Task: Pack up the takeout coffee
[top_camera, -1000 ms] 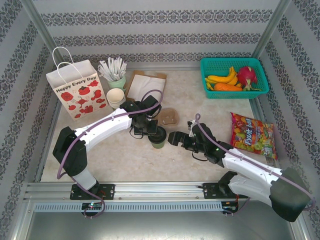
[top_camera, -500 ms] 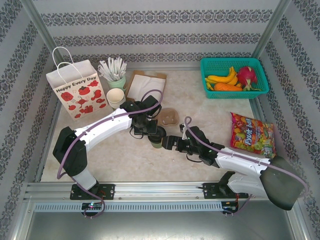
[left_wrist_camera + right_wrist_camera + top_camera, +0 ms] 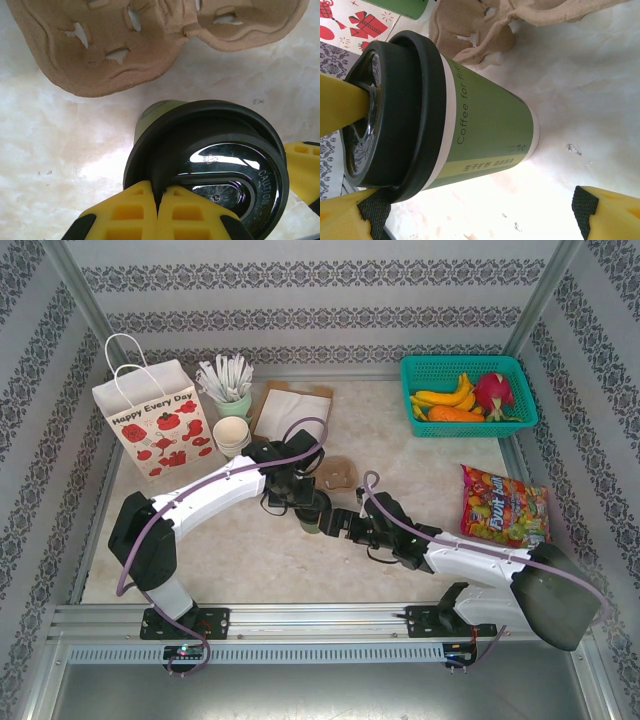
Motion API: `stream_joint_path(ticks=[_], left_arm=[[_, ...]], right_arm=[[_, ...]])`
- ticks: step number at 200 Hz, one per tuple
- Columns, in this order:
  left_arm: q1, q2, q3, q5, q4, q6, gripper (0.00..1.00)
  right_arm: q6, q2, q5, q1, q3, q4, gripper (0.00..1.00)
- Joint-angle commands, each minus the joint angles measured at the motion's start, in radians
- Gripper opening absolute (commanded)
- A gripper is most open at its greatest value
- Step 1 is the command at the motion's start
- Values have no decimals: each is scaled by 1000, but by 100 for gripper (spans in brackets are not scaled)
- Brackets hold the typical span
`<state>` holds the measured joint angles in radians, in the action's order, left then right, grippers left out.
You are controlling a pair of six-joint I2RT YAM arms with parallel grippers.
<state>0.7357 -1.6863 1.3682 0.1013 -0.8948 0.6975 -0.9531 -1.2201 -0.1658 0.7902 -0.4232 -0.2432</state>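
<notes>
**A:** The cup (image 3: pixel 313 523) stands mid-table, just this side of the carrier (image 3: pixel 338 473), and both arms are right on it.

**B:** The left gripper (image 3: pixel 159 194) is closed. Its fingertips (image 3: pixel 135 212) are pressed together with nothing between them, resting on the lid (image 3: pixel 215 150) close to the rim.

**A:** I'd call that a steadying press. It pins the cup so it can't skid or tip while the other arm takes hold.

**B:** And the right gripper (image 3: pixel 477 210) is spread wide beside the cup. One finger is up against the lid's edge, the other well clear of the base. It's open, not squeezing yet.

**A:** A side grip would suit a lift. The bag (image 3: pixel 150 420) is well apart at the far left, so I'd guess the cup has some way to travel.

**B:** From above you get that layout, but the two grippers merge into one dark knot at the cup, so the jaws are unreadable there.

**A:** The left wrist camera looks straight down on the lid and shows the closed yellow tips, with the carrier just beyond.

**B:** The right wrist camera gives the side: green wall, lettering, base down on the table (image 3: pixel 590 75), and the open gap beside it.
</notes>
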Motion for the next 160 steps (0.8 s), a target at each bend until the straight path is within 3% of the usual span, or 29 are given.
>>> stream_joint_path(ticks=[1, 68, 160], left_arm=[[30, -130, -114, 100, -59, -15, 0], [30, -105, -10, 111, -88, -5, 0], [30, -98, 9, 94, -100, -5, 0]], right_arm=[[-18, -108, 122, 17, 36, 249, 95], [184, -39, 54, 75, -66, 74, 97], [217, -6, 128, 81, -83, 13, 97]])
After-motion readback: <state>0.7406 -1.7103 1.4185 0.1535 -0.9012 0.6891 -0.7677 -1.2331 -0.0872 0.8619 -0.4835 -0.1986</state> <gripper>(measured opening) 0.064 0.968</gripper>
